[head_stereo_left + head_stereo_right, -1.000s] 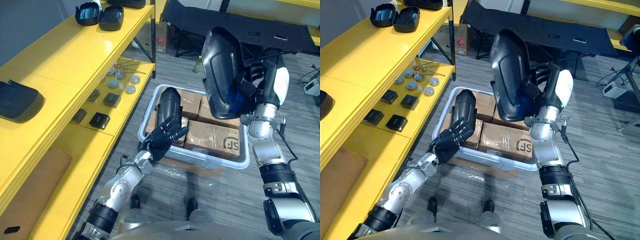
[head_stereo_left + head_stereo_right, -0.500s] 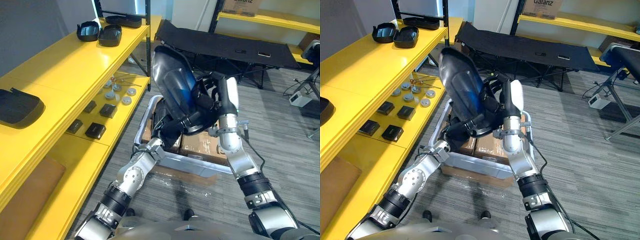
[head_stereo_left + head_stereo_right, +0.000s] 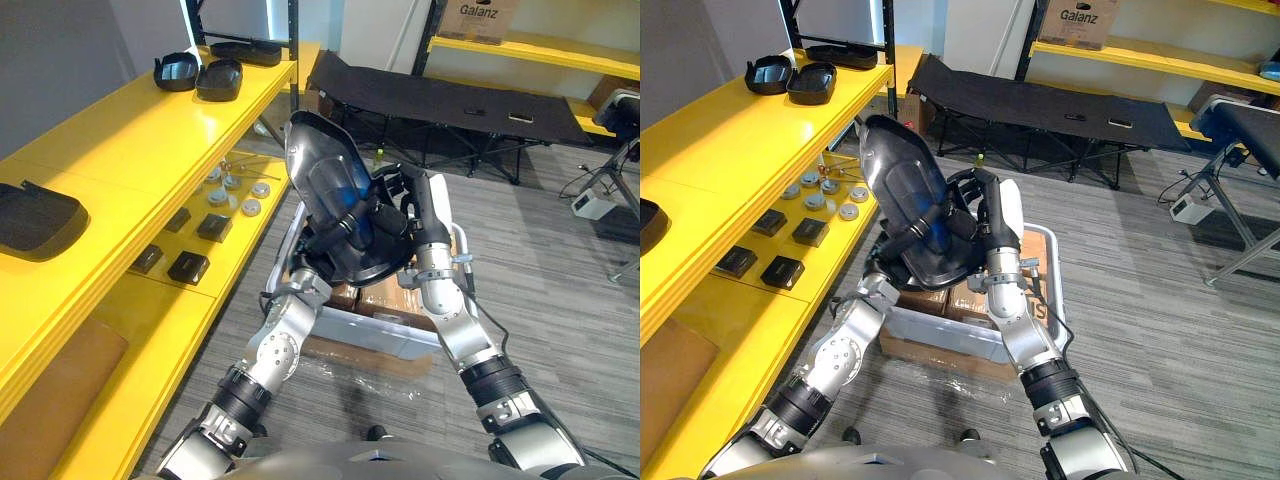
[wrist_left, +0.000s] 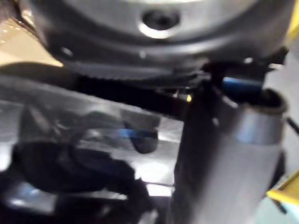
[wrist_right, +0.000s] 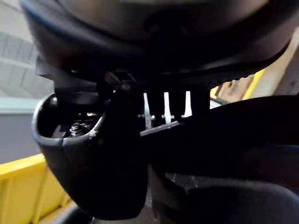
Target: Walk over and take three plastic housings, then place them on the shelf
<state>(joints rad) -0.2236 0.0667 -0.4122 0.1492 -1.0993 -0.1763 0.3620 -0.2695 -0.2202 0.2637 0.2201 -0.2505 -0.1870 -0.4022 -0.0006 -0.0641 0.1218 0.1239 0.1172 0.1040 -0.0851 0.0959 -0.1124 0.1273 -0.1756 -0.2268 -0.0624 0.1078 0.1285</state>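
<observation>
Here, plastic housing (image 3: 325, 185): a large glossy black shell, it was raised between the two hands, tilted, with its hollow face toward the head camera; it hung above the bin and touched neither the bin nor the shelf.
Left hand (image 3: 320, 255): it came up under the shell's lower edge; its fingers (image 3: 908, 232) were spread open and lay across the hollow face, not gripping it.
Right hand (image 3: 990, 200): it was pressed against the shell's far side and its fingers were wrapped onto it, and only this hand had hold of the piece.
Right wrist view: the dark shell sat very close, with pale ribs along its edge.
Bin (image 3: 385, 335): a pale tub on the grey floor, directly under the raised shell, just beside the shelf's end.
Cardboard boxes (image 3: 385, 300): they lay packed inside the bin.
Yellow shelf (image 3: 130, 140): it ran along the robot's left.
Pair of housings (image 3: 200, 72): they sat side by side at the top board's far end.
Third housing (image 3: 35, 215): it lay on the top board, nearer, well apart from the pair.
Lower board: it carried dark blocks (image 3: 188, 266) and round discs (image 3: 250, 207).
Folding cot (image 3: 450, 95): black, it stood beyond the bin.
</observation>
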